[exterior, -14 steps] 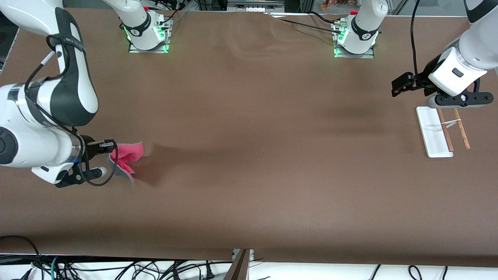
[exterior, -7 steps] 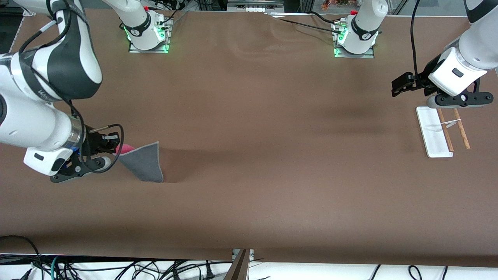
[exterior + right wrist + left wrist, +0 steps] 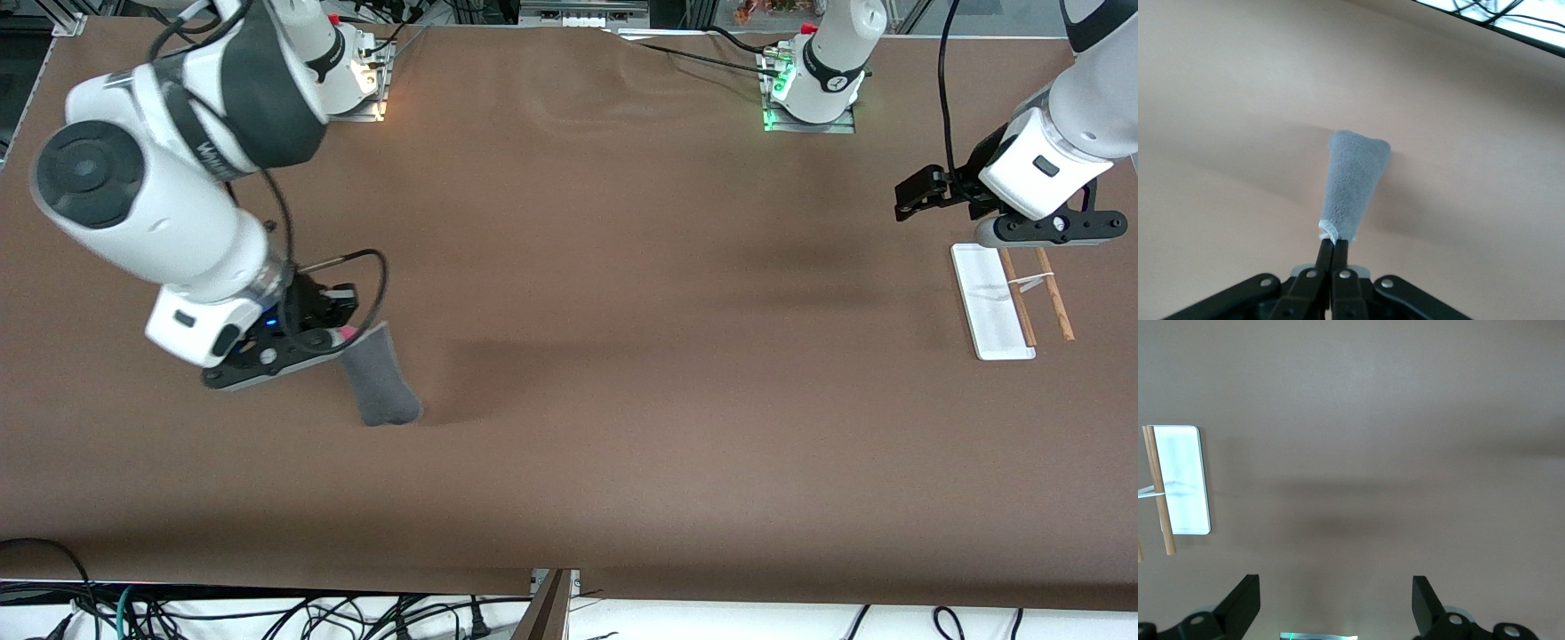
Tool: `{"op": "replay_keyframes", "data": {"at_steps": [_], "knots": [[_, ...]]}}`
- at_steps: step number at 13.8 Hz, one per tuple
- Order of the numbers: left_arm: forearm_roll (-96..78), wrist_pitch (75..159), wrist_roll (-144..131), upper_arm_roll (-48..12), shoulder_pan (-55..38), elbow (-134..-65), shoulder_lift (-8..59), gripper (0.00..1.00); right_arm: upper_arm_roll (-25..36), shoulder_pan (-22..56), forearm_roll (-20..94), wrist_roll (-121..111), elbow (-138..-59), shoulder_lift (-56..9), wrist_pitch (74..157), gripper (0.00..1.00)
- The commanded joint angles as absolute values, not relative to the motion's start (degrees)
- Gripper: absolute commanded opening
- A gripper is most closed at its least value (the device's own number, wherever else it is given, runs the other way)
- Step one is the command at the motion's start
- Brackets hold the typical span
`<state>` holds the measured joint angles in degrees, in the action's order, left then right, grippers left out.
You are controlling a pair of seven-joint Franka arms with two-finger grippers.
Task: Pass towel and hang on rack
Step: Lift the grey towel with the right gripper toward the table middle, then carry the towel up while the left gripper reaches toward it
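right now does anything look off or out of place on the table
Nothing stands out. The right gripper pinches the towel, which hangs grey side out. The rack sits at the left arm's end, and the left gripper waits open over the table by it.

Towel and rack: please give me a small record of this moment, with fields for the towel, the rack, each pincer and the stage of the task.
towel: grey side showing, hanging from the right pincer over the table's right-arm end
rack: on its white base, at the left-arm end, nothing on its rods
right pincer: shut on the towel's stitched edge
left pincer: open, waiting above the table beside the rack
table: brown cloth cover
stage: towel lifted, not yet passed or hung
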<state>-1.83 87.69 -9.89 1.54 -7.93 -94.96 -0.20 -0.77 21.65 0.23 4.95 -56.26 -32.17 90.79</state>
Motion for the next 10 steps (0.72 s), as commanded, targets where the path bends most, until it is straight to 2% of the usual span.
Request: {"op": "replay_keyframes", "data": {"at_steps": [1,7,10], "knots": [[-2.72,86.48,-9.58,1.85,-8.17,-93.25,0.53,1.00,-0.44,25.47,0.62,11.67,-56.07,-31.73,92.54,0.00],[-2.90,85.96,-9.23,1.67,-8.26,-93.25,1.23,1.00,-0.70,32.33,0.70,23.09,-56.07,-31.73,97.10,0.00],[-2.90,83.06,-9.14,-0.78,-8.52,-93.25,2.80,1.00,-1.93,35.59,0.79,30.31,-56.07,-31.82,100.54,0.00]]}}
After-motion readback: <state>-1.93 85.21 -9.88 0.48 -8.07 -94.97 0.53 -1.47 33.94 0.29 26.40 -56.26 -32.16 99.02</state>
